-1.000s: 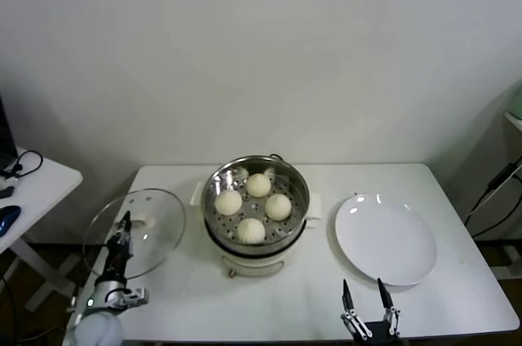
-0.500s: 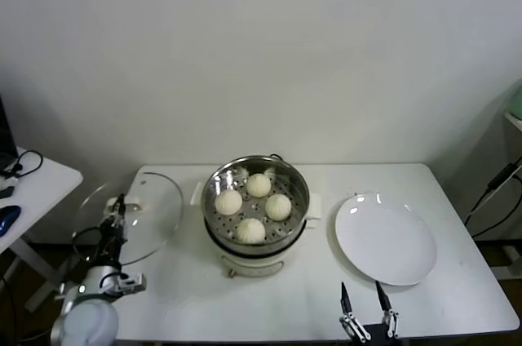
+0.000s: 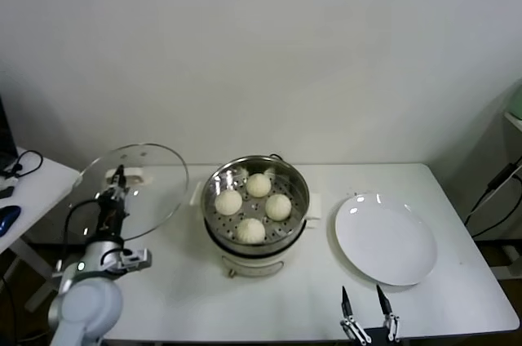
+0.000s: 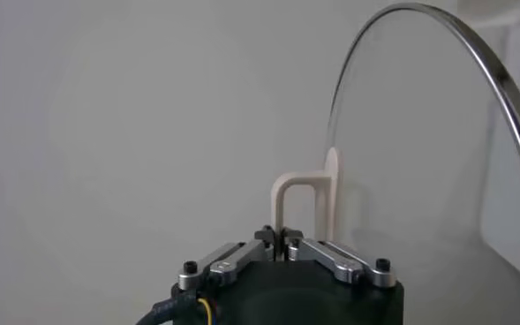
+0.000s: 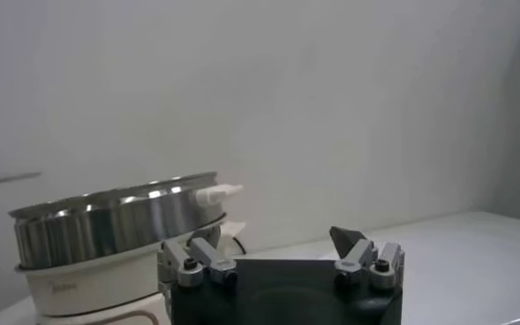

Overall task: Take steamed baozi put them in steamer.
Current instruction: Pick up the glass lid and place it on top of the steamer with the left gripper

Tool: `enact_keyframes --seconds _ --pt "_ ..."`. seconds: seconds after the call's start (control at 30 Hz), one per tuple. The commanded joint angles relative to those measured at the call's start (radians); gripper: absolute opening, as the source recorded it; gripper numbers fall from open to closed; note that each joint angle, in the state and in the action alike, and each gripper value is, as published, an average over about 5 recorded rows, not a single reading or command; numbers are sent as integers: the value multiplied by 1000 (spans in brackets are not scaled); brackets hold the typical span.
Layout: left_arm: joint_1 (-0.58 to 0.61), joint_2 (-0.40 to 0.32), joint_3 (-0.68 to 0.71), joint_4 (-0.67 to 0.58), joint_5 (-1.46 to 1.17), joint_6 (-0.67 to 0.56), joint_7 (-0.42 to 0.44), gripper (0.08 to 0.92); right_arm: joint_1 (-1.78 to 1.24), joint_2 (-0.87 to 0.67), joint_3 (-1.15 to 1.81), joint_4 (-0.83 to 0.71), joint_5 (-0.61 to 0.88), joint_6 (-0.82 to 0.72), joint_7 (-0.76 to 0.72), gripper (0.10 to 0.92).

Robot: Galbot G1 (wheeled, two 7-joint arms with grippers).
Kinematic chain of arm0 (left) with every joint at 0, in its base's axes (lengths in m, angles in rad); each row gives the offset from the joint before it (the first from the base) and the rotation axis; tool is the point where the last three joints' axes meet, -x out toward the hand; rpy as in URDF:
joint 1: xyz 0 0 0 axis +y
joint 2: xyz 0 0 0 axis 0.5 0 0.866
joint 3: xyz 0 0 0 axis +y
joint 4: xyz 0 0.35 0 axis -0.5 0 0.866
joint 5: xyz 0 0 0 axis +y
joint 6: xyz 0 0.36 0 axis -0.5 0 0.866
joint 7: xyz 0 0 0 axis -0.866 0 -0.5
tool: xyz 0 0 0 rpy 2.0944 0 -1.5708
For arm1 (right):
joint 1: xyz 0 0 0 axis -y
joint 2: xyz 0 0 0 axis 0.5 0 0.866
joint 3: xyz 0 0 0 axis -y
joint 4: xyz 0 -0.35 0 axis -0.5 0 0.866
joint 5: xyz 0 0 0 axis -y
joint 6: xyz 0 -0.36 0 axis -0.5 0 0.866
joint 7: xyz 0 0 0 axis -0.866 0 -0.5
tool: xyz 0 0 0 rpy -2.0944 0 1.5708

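The steamer (image 3: 300, 189), a shiny steel basket on a cream base, stands mid-table with several cream-white steamed baozi (image 3: 250, 230) on its perforated floor. My left gripper (image 3: 119, 175) is to the steamer's left, shut on the cream handle (image 4: 300, 188) of the round glass lid (image 3: 155, 183), which it holds tilted above the table's left end. The lid's steel rim (image 4: 500, 99) curves past in the left wrist view. My right gripper (image 3: 364, 303) hovers open and empty near the table's front edge, below the plate. From the right wrist, the steamer (image 5: 109, 221) shows side-on beyond the open gripper (image 5: 277, 245).
A flat white plate (image 3: 385, 238) lies empty to the right of the steamer. The white table (image 3: 465, 301) ends close behind at a plain wall. A small side table (image 3: 37, 191) with cables and a blue object stands at the far left. Cables hang at the far right.
My left gripper has lifted the glass lid off the table's left end and tipped it more upright. The right gripper has sunk slightly toward the front edge.
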Motion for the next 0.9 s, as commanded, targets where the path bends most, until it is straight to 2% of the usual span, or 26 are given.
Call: enact_keyframes --seconds 0.03,0.3,0.5,0.9 --pt "-42 32 147 -132 -7 137 81 135 -1 3 -1 -1 -10 -3 4 823" --pt "-117 -27 321 -97 63 172 112 135 -5 5 -3 -5 -23 -7 12 823" --pt "-161 -103 428 -75 146 180 144 135 -7 4 0 -10 -24 -6 15 823" --pt "-180 -218 540 -15 307 178 192 135 3 2 -4 -25 -28 -10 18 823"
